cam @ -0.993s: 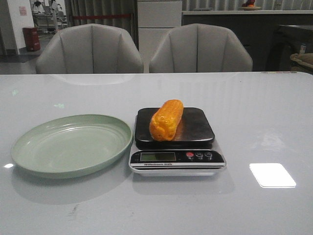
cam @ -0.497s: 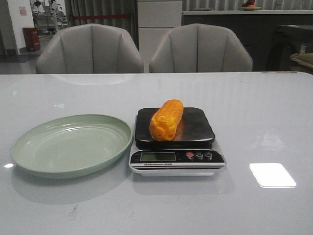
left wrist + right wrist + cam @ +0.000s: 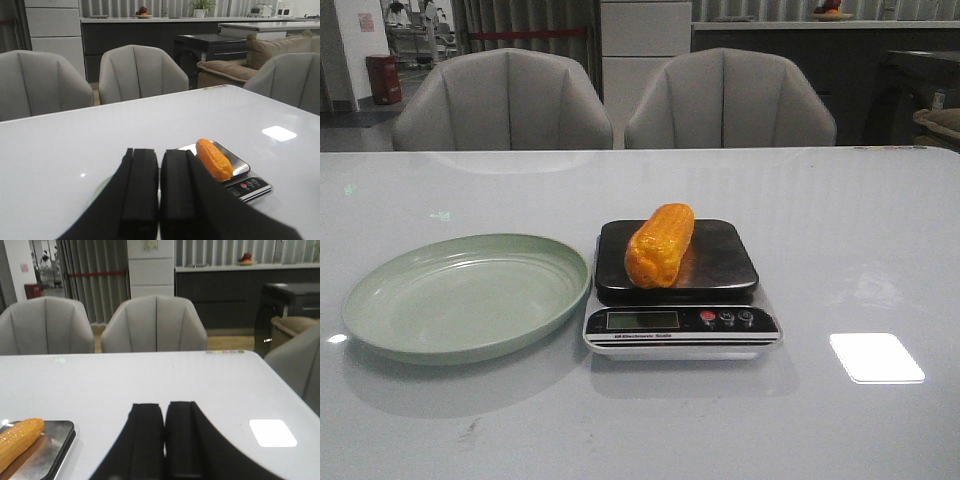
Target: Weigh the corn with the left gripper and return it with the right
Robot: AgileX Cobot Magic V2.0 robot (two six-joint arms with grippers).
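The orange-yellow corn [image 3: 660,244] lies on the dark platform of a kitchen scale [image 3: 720,262] at the table's middle. It also shows in the left wrist view [image 3: 214,159] and the right wrist view [image 3: 18,441]. A pale green plate [image 3: 380,305] stands empty left of the scale. My left gripper [image 3: 159,155] is shut and empty, held back from the scale on its left side. My right gripper [image 3: 165,407] is shut and empty, held to the right of the scale. Neither gripper shows in the front view.
The scale's display and buttons [image 3: 725,318] face the front edge. A bright light patch [image 3: 876,357] lies on the white table [image 3: 860,220] at the right. Two grey chairs [image 3: 505,100] stand behind the table's far edge.
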